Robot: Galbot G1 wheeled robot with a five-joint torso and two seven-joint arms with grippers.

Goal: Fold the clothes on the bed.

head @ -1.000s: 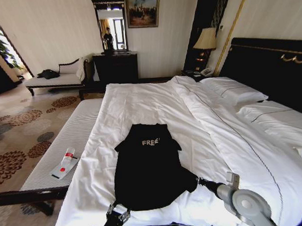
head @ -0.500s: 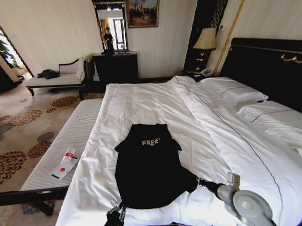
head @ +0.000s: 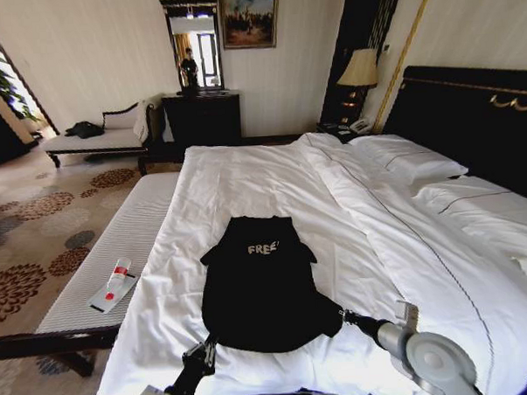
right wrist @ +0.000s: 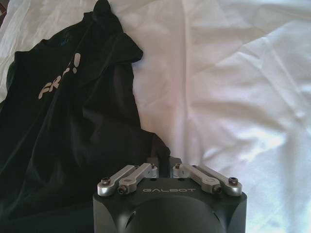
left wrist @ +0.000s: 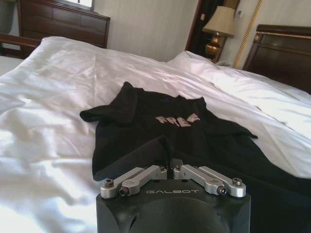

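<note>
- The bed, dressed in white, carries the clothes, a black T-shirt lying chest-up near its foot.
- The right gripper is opening at the shirt's hem corner.
- The left gripper is pinched shut on the opposite hem corner.

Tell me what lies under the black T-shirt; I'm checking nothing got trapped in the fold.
The black T-shirt lies on the bed's white duvet, which shows all around it. Whatever sits directly beneath the fabric is covered.
</note>
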